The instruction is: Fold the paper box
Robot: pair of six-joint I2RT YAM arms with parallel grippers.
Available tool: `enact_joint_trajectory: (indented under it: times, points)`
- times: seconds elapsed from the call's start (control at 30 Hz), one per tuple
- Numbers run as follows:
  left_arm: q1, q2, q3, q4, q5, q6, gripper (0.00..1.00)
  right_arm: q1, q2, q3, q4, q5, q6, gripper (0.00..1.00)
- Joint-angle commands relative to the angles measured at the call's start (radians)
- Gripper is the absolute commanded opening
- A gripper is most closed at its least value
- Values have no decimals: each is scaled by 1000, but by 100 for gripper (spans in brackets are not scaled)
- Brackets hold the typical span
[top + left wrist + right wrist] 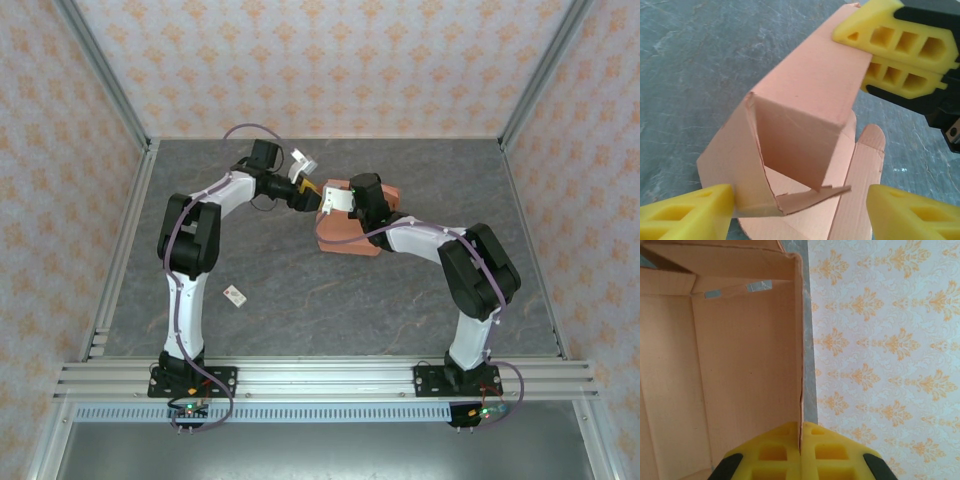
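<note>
The paper box [352,235] is salmon-orange cardboard, partly folded, standing mid-table between both arms. In the left wrist view the paper box [805,100] shows an upright wall, a torn-edged inner flap and a rounded tab lying flat. My left gripper [800,215] is open at the box's open end, its yellow fingers [690,210] on either side of the flaps, the left one against the outer side flap. My right gripper [801,434] is shut on the top edge of a box wall [747,370]. From the left wrist, that right gripper [867,56] pinches the wall's far upper edge.
A tiny white tag [235,295] lies on the grey table [300,310] near the left arm. Patterned walls and aluminium rails [125,250] enclose the table. The arms' bases sit on the near rail.
</note>
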Motion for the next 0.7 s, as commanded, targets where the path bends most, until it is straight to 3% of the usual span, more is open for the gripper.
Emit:
enact_joint_trajectory:
  times: [0.0,0.4,0.67]
  points:
    - [-13,9,-3,-7,35,21,68,-6,17,29,-18,12,22,0]
    - [-22,-12,-94,229,-103,-139,63,-6,11,29,-21,6,30,0]
    - [-32,-8,-83,260,-173,-179,55,-6,3,27,-32,-14,40,0]
